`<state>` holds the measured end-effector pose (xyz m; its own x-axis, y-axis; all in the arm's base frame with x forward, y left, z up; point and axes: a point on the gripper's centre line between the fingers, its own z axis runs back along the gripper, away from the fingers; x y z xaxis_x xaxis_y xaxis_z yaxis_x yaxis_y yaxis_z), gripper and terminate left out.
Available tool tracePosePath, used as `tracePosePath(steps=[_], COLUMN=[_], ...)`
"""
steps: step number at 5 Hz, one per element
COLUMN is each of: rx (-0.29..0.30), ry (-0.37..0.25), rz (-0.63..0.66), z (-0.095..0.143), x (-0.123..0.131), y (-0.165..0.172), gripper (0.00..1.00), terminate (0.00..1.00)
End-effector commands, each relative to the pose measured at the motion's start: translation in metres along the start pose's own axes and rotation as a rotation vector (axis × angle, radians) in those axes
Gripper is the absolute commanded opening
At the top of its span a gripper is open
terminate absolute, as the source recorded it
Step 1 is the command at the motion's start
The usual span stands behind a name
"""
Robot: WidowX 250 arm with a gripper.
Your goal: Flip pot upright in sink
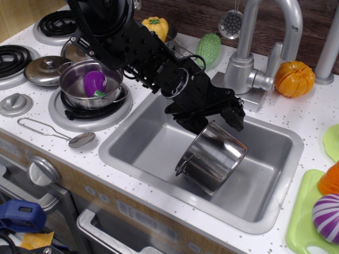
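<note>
The shiny steel pot (211,157) is in the grey sink (143,145), tilted on its side with its rim toward the upper left and a wire loop handle low on its left. My black gripper (217,120) is wide open at the pot's upper rim, reaching in from the upper left, and is not holding the pot. The pot's opening faces away to the left and its inside is hidden.
A shallower steel pot with a purple eggplant (94,82) sits on the left burner. Lids (45,67) and a ladle (55,134) lie on the counter left. The faucet (249,58), orange pumpkin (294,78), green vegetable (210,47) and yellow pepper (154,25) stand behind the sink.
</note>
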<state>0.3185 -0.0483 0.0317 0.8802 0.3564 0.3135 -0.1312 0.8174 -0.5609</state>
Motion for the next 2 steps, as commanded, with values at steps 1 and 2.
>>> tracePosePath(steps=[1,2], rx=[-0.023,-0.008], ry=[-0.023,-0.031], rz=[-0.021,-0.014], z=[0.0033,0.0012], x=[0.006,0.0038], y=[-0.005,-0.005], gripper=[1.0,1.0], terminate=[0.0,0.0])
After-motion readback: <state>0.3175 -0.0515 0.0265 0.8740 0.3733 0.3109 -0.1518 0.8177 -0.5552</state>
